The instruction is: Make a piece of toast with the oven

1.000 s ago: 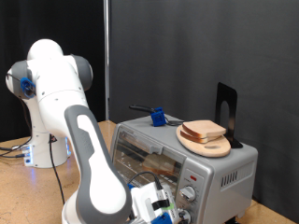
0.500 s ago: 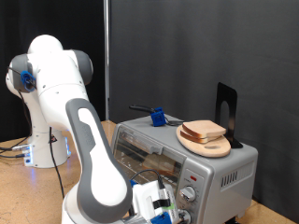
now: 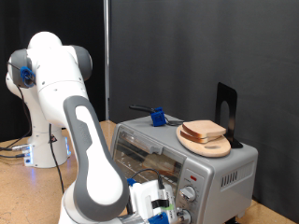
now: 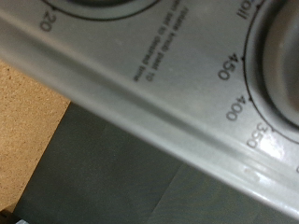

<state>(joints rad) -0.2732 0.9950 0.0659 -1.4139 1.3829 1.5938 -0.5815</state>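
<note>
Two oven (image 3: 183,166) dials (image 4: 280,51) in both views.

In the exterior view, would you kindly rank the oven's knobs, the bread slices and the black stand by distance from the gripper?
1. Knobs, beside the gripper, on the oven front.
2. Bread slices, on the wooden plate atop the oven.
3. Black stand, behind the plate, rightmost.

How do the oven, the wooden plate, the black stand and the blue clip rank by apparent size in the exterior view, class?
1. The oven, largest.
2. The wooden plate.
3. The black stand, close to the plate in apparent size, so this pair is unsure.
4. The blue clip, smallest.
</note>
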